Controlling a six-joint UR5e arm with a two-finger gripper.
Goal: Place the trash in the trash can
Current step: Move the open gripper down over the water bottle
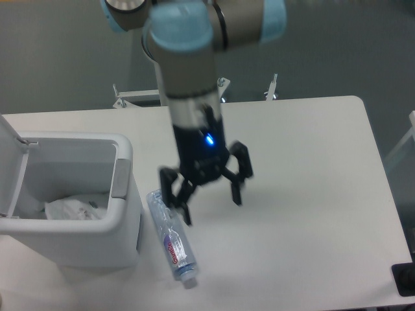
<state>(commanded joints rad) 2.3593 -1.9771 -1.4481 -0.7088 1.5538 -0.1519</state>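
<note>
- Landmark = trash can [123, 227]: white boxy bin w/ rounded corners, at the table's [305, 162] left side, lid [11, 162] hinged open & standing up on its left, grey tab [120, 177] on the right rim.
- Plastic bag [71, 209]: crumpled clear/white, lying inside the can at the bottom.
- Bottle [170, 236]: small clear one w/ red label, lying flat on the table just right of the can, not touching it as far as visible; cap end points toward the near edge, away from the can's rim.
- Gripper [207, 191]: right of the can, above the table, over/just beside the bottle's upper end. Fingers [178, 201] spread wide apart, nothing between them; left finger tip overlaps the bottle's top in this view, contact can't be told.
- Blue light lit on the gripper body; arm comes down from the top, slightly motion-blurred.
</note>
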